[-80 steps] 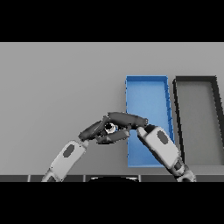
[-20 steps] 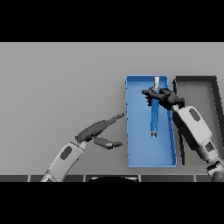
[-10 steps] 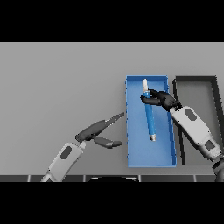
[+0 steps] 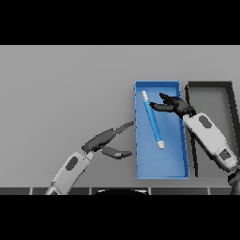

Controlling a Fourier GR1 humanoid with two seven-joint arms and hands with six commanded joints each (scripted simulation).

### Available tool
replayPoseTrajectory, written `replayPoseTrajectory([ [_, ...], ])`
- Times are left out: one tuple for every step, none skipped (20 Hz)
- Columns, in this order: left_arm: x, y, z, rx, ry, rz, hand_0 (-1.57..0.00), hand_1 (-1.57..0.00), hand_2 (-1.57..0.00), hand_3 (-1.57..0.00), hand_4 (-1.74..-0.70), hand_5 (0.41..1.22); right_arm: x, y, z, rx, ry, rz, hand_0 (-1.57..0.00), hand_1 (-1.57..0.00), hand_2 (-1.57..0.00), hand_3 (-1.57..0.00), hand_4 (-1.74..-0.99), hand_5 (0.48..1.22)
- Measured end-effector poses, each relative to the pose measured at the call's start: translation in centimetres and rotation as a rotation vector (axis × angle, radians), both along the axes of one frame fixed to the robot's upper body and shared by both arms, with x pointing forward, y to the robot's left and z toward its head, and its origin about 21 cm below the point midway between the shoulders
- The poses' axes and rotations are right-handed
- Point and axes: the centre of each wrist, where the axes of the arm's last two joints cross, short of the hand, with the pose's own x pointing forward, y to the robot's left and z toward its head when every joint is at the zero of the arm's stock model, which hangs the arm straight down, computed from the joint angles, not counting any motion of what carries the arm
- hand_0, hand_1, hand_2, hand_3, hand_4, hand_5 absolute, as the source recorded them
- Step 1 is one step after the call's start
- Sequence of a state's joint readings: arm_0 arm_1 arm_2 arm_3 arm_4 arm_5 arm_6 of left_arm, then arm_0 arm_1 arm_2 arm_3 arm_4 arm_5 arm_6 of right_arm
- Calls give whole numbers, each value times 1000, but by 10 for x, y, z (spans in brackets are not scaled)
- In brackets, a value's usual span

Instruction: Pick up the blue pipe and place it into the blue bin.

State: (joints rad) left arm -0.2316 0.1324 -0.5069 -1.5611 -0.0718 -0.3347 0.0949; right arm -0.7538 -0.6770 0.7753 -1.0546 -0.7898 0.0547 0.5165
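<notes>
The blue pipe [image 4: 153, 120], slim with pale ends, lies slanted inside the blue bin [image 4: 161, 169], its upper end near the bin's far left corner. My right hand [image 4: 176, 105] hovers over the bin's upper right part, just right of the pipe, with fingers spread and apart from it. My left hand [image 4: 105, 141] rests open over the table left of the bin, fingers pointing toward the bin's left wall.
A dark grey bin [image 4: 212, 87] stands directly right of the blue one; my right forearm [image 4: 209, 137] crosses the wall between them.
The right hand has let go of the pipe, which now lies tilted in the blue bin; the hand has stayed about where it was. The left hand has stayed put.
</notes>
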Motion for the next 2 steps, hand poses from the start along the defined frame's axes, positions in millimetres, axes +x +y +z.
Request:
replayPoseTrajectory([
  [2,-1,-2,9,7,5,1,1,1,1,-920,469,-3,-1,-4,5,16,1,-9,-8,-7,-6,-1129,678],
  [4,-3,-2,3,3,2,1,1,1,1,-920,468,-2,0,-4,15,10,8,-9,-8,-7,-6,-1129,677],
])
